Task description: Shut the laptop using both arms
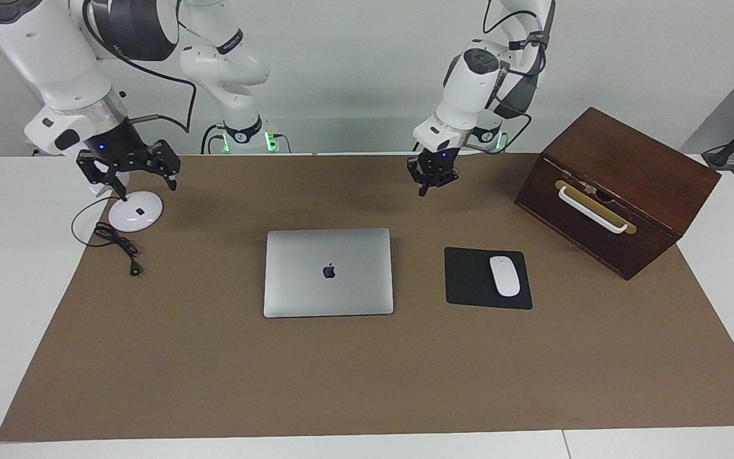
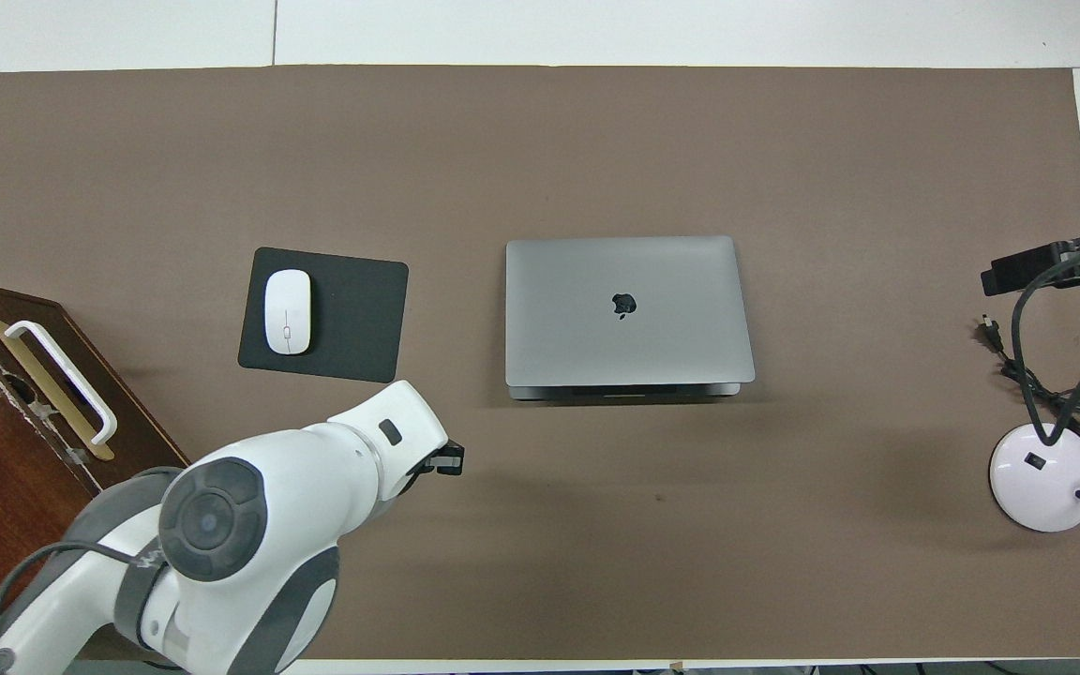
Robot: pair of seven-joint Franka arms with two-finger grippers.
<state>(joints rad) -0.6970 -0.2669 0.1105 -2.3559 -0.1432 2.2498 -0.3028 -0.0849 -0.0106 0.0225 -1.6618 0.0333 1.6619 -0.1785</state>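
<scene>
Now shut laptop (image 1: 328, 272) flat, well apart from both arms' raised fingers (image 1: 422, 186).

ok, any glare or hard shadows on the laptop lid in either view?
Facing view: laptop lid evenly lit, no glare spots, logo clear. Overhead view: lid likewise matte and even, with only a thin soft shadow on the mat along its edge nearer the robots.

The laptop (image 1: 328, 272) lies shut, both arms raised clear.

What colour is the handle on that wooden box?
White, mounted on a brass-coloured plate. The handle on the wooden box shows best in the facing view.
</scene>
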